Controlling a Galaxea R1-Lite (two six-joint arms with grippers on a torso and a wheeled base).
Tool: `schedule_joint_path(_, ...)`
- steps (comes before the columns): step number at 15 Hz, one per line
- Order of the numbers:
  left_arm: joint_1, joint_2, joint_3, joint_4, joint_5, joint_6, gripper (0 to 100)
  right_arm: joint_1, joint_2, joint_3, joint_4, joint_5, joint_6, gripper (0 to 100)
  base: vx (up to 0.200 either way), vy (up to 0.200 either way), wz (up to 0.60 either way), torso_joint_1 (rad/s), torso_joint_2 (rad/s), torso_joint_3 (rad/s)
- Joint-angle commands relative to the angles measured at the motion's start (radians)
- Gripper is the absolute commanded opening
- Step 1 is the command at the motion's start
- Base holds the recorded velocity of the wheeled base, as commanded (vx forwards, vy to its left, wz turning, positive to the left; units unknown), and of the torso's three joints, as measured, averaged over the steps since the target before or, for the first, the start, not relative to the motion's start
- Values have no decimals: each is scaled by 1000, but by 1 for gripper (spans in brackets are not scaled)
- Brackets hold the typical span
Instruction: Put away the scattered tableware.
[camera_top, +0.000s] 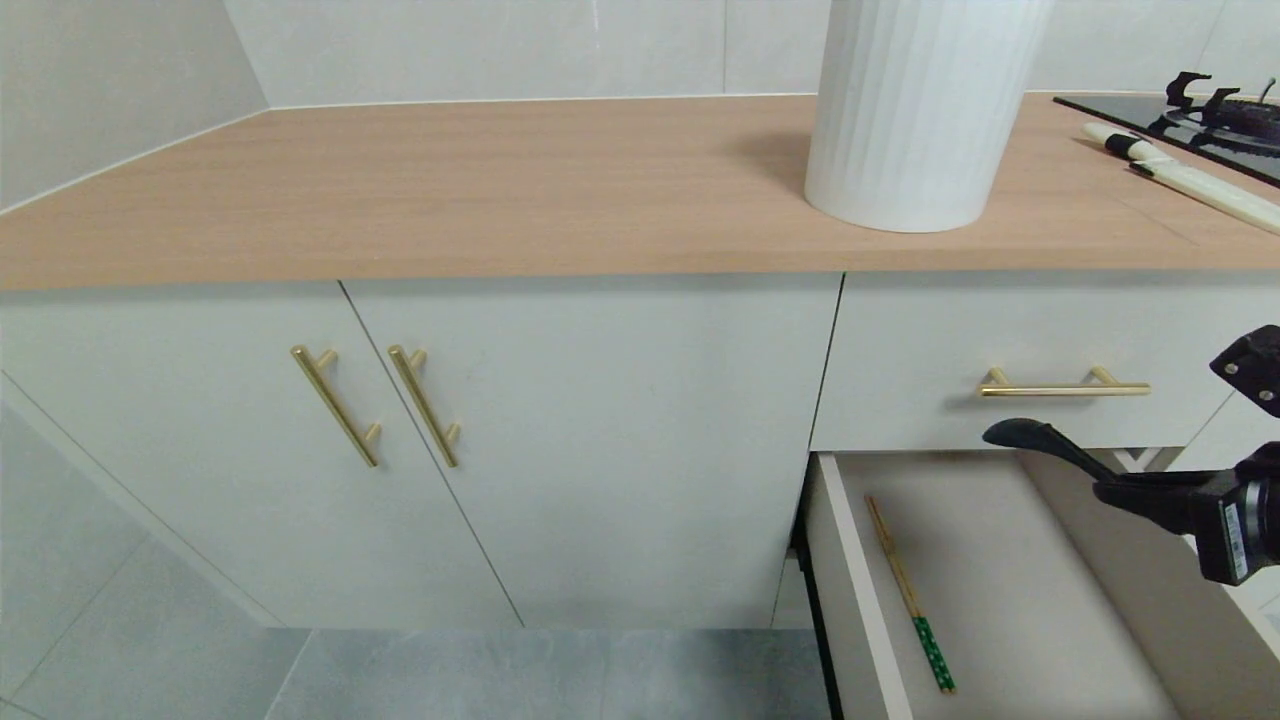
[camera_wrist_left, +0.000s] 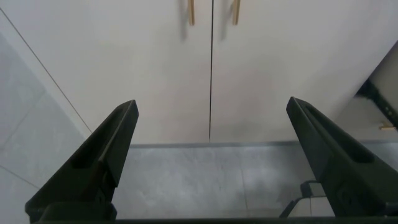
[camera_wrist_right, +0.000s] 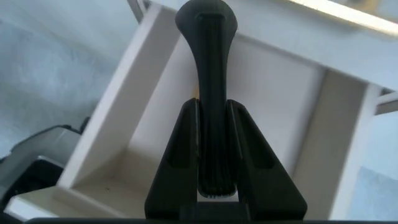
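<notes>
A black spoon (camera_top: 1035, 438) hangs over the open lower drawer (camera_top: 850, 560), its bowl pointing left. My right gripper (camera_top: 1140, 490) is shut on its handle. In the right wrist view the spoon (camera_wrist_right: 208, 62) runs out between the fingers of the right gripper (camera_wrist_right: 211, 130), above the drawer's pale inside (camera_wrist_right: 273, 106). A pair of wooden chopsticks with green ends (camera_top: 908, 595) lies in the drawer along its left wall. My left gripper (camera_wrist_left: 211, 109) is open and holds nothing, low in front of the cabinet doors (camera_wrist_left: 211, 68).
On the wooden counter stand a tall white ribbed container (camera_top: 915, 110) and, at the far right, a cream-handled knife (camera_top: 1180, 175) beside a black stove (camera_top: 1215, 115). A shut drawer with a gold handle (camera_top: 1063, 386) sits above the open one. Grey floor lies below.
</notes>
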Motion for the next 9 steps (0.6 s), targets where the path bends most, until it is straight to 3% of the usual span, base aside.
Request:
schedule_joint_path(1,-2,2,0,0,0,0,100,3,30,4,0,0,-5,0,0,0,0,-32,80,36)
schedule_joint_path(7,0,2,0,0,0,0,100,-2,150,9,-3,-11,-18,0,0,0,0,-3,8,7)
schedule_joint_path(9,0,2,0,0,0,0,100,-8,237,-19,-2,-132,14,0,0,0,0,0,0,0)
